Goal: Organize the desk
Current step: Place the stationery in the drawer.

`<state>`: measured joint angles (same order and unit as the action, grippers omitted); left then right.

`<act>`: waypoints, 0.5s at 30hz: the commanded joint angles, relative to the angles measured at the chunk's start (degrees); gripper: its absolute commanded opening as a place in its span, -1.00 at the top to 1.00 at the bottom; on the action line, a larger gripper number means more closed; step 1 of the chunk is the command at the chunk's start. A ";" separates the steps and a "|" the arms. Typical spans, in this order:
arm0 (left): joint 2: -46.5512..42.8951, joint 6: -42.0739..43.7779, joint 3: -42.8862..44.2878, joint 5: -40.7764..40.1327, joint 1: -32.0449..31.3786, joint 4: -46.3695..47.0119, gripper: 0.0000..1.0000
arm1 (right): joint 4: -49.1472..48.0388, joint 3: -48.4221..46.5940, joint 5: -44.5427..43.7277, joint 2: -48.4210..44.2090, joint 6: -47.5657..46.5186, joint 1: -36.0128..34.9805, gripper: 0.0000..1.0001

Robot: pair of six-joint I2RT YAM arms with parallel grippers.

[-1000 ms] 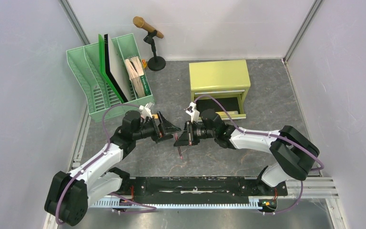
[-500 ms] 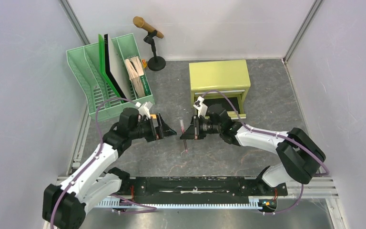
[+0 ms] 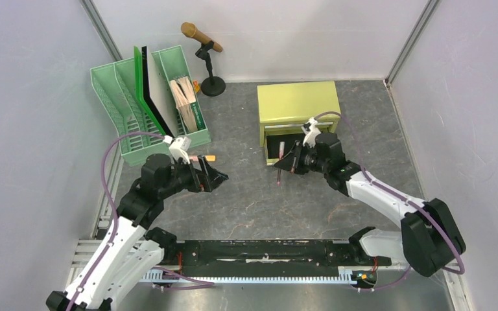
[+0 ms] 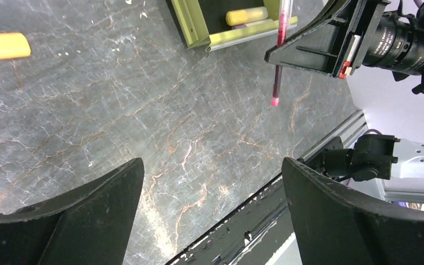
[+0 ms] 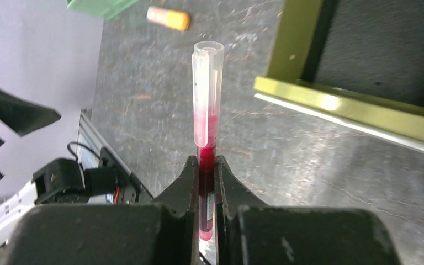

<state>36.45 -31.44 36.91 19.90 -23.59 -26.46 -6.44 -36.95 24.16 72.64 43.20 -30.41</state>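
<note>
The desk is a dark grey veined tabletop. My right gripper is shut on a red pen with a clear cap and holds it above the desk, just in front of the open lower drawer of the yellow-green cabinet. In the right wrist view the pen stands between the shut fingers of my right gripper. My left gripper is open and empty above the desk's left middle. Its wrist view shows the pen ahead.
A small orange-yellow marker lies on the desk near the green file holder. A yellow item lies in the drawer. A microphone on a stand stands at the back. A black rail runs along the near edge.
The two grippers were close together at mid-desk. My right gripper has moved right and back to the drawer with the pen. My left arm has drawn back to the left.
</note>
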 commanded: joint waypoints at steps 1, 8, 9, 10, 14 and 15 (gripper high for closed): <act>-3.42 2.87 -0.06 -2.55 0.00 1.14 -0.99 | 1.39 1.42 -5.24 -4.45 0.57 3.98 1.00; -8.48 -0.55 -3.15 -1.36 -0.01 8.19 -0.99 | -2.92 4.28 -5.16 -6.36 6.23 8.96 1.00; -9.19 -1.22 -3.72 -1.61 -0.04 9.29 -0.99 | -3.93 4.69 -4.81 -6.28 7.30 9.40 1.00; -10.03 -2.12 -4.55 -2.33 -0.02 10.24 -0.99 | -5.29 5.20 -4.41 -6.17 8.55 9.87 1.00; -12.97 -5.18 -7.71 -4.03 0.03 14.41 -0.99 | -10.10 6.88 -3.61 -5.76 14.46 11.47 1.00; -13.50 -5.66 -8.38 -4.36 0.03 14.79 -0.99 | -11.14 7.04 -3.79 -5.67 15.88 11.58 1.00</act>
<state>25.08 -33.01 30.92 17.78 -23.59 -18.35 -9.91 -30.83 19.99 67.35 52.21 -19.70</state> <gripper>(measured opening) 0.993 0.098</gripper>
